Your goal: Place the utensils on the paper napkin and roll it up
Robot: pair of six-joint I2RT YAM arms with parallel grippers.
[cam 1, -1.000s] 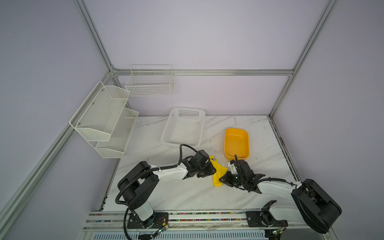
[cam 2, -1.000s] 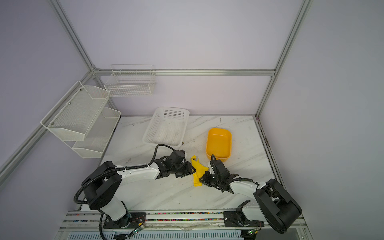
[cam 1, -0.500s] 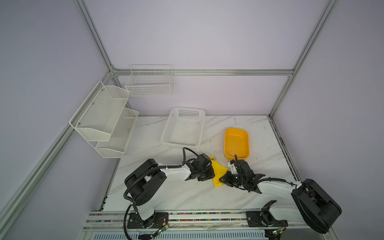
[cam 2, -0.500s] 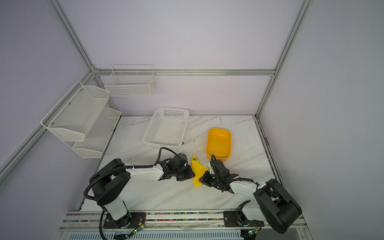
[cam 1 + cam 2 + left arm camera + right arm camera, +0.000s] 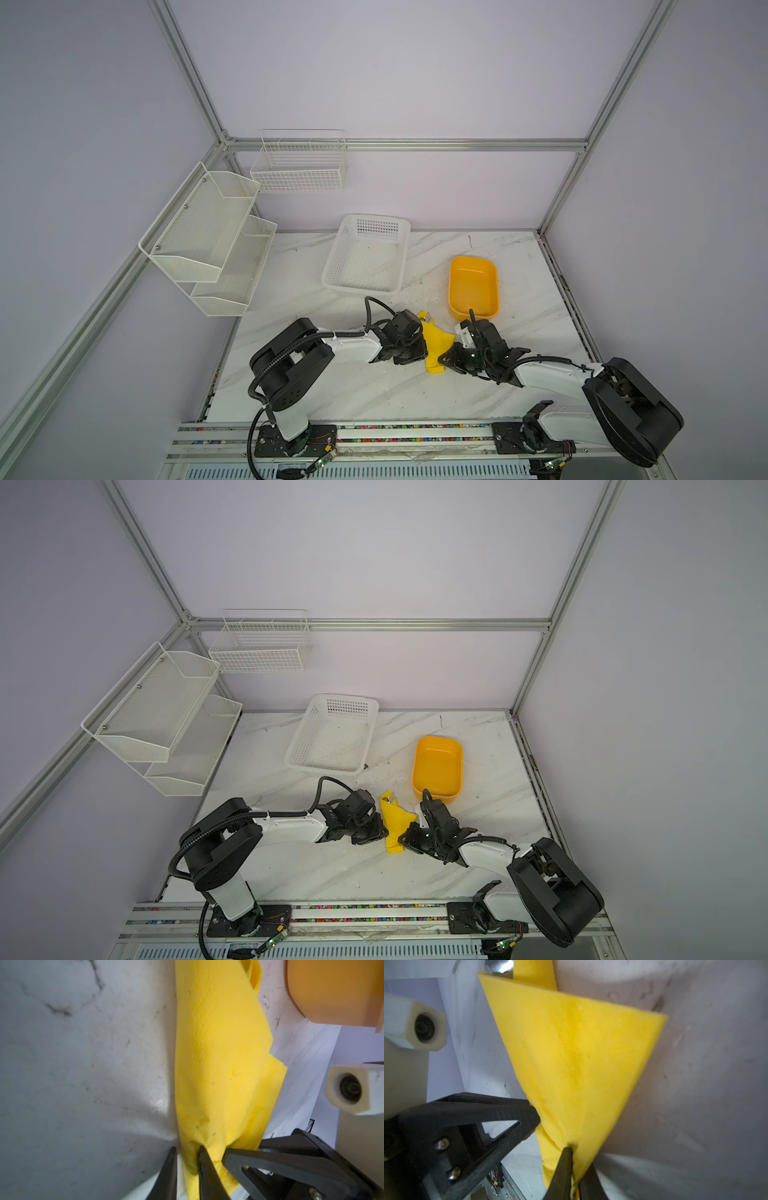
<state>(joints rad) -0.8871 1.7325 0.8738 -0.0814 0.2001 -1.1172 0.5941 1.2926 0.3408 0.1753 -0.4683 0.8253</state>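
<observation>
**A:** Since a second ago the left arm's elbow has swung toward the middle and its jaws have narrowed. The bundle barely shifts.

**B:** How far along?

**A:** The utensils (image 5: 497, 966) are already wrapped, with only a shiny tip peeking out. The paper napkin (image 5: 434, 345) lies on the counter (image 5: 374, 395) as a loose wedge near the orange tub (image 5: 473, 286). I judge the roll unfinished, because a flap still sticks out.

**B:** And the arms?

**A:** Both are low, reaching in from opposite sides. The left end effector (image 5: 187, 1149) stands slightly open astride the edge of the napkin, and the right end effector (image 5: 577, 1159) is clamped on its near corner.
</observation>
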